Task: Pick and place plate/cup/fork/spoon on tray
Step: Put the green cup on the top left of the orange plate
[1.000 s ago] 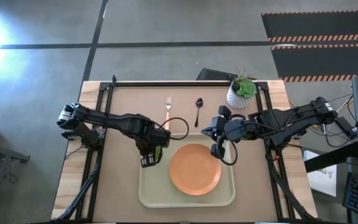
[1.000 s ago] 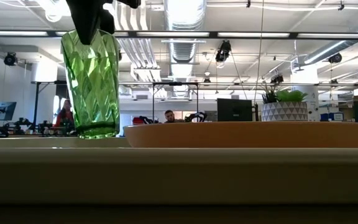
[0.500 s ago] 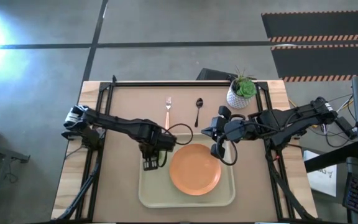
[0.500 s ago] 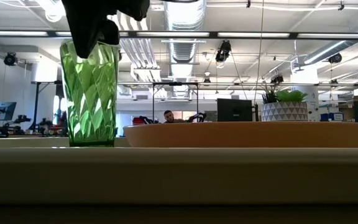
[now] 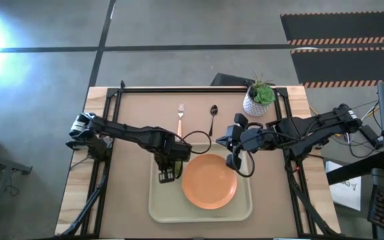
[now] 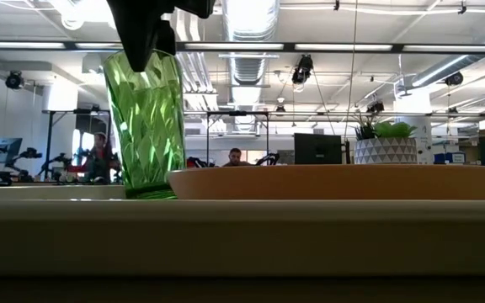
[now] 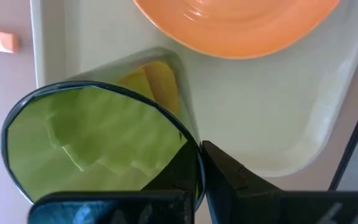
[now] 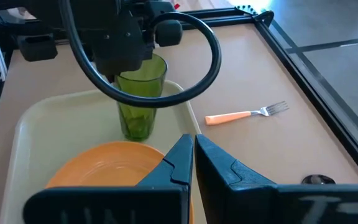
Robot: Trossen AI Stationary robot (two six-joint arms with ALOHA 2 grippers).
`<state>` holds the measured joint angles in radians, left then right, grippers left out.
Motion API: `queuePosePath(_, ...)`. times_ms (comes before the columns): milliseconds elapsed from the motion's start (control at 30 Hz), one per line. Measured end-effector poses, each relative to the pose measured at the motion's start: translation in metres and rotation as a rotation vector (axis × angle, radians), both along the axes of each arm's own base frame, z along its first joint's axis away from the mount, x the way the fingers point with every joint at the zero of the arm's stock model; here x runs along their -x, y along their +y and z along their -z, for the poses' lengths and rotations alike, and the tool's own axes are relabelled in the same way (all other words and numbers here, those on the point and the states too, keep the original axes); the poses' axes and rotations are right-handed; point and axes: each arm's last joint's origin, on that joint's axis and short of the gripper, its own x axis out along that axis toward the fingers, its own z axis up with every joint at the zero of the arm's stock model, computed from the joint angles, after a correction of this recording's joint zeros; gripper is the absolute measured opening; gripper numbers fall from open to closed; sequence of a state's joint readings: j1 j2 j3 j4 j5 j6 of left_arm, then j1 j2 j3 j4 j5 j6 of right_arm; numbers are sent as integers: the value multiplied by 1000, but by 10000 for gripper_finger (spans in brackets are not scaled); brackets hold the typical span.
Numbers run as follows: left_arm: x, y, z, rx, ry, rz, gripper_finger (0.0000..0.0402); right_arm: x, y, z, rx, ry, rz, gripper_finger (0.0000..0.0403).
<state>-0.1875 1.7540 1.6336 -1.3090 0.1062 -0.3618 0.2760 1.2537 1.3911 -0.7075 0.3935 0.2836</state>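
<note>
- Left gripper [image 5: 169, 175]: positioned over the tray [image 5: 157, 207] at its left part, fingers clamped on the rim of the cup [image 6: 146, 122].
- The cup stands upright with its base at tray level, just beside the left edge of the plate [image 5: 209, 181]; whether the base touches the tray floor cannot be told.
- The plate lies flat inside the tray, centre to right.
- Right gripper [image 5: 231, 161]: held above the tray's far right corner, near the plate's edge, fingers pressed together with nothing between them.
- The fork [image 5: 180, 117] and the spoon [image 5: 213, 118] lie on the table [image 5: 139, 107] beyond the tray, side by side, apart from each other.
- A potted plant [image 5: 258, 99] stands at the table's far right.
</note>
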Motion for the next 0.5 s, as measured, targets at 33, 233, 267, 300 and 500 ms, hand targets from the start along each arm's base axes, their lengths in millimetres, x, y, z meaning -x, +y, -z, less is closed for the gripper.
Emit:
queuePosePath(33, 0, 0, 1, 0, 2, 0, 0, 0, 0, 0, 0, 1, 0, 9)
queuePosePath(233, 1, 0, 1, -1, 8, 2, 0, 1, 0, 2, 6, 20, 0, 9)
queuePosePath(267, 1, 0, 1, -1, 11, 2, 0, 1, 0, 2, 6, 21, 0, 9)
queuePosePath(300, 2, 0, 1, -2, 16, 2, 0, 1, 0, 2, 6, 20, 0, 9)
queuePosePath(500, 9, 2, 2, -28, 92, 0, 0, 1, 0, 2, 6, 20, 0, 9)
